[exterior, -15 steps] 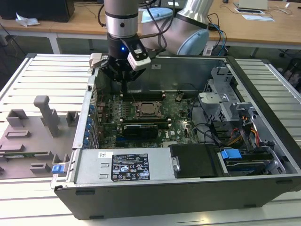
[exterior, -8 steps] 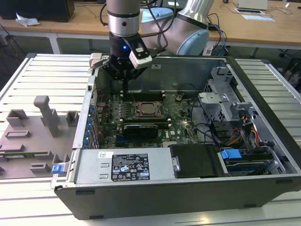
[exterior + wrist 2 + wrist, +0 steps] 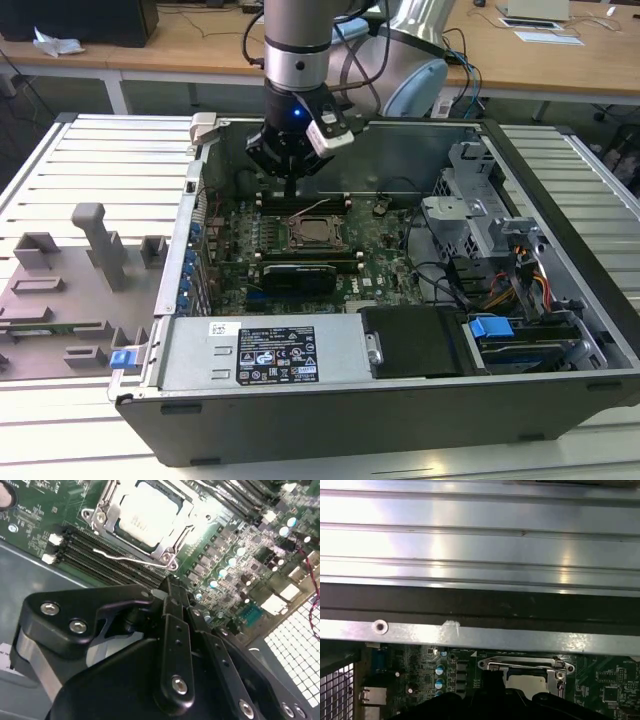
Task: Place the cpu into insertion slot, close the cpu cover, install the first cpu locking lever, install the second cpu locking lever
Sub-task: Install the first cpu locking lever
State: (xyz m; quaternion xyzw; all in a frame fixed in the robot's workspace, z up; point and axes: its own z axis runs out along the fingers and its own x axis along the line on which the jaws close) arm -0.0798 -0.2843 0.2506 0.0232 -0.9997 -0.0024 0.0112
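Note:
The cpu (image 3: 149,516) lies silver top up in the insertion slot (image 3: 335,241) on the green board. The cpu cover (image 3: 111,504) lies flat over it, and the chip shows through its window. A thin wire locking lever (image 3: 127,558) stands loose beside the slot, on the side of the memory slots. My black gripper (image 3: 290,193) hangs over the memory slots just behind the slot, a little to the exterior view's left. In the second wrist view the gripper (image 3: 170,584) has its fingers together with nothing between them. The first wrist view has the cpu (image 3: 525,682) just beyond the dark gripper body.
The open computer case (image 3: 300,410) lies on a slatted metal table. A power supply (image 3: 265,352) sits at the near side and a drive cage (image 3: 480,215) with cables at the exterior view's right. Grey fixtures (image 3: 95,240) stand on the table at the left. Long memory slots (image 3: 100,555) run beside the socket.

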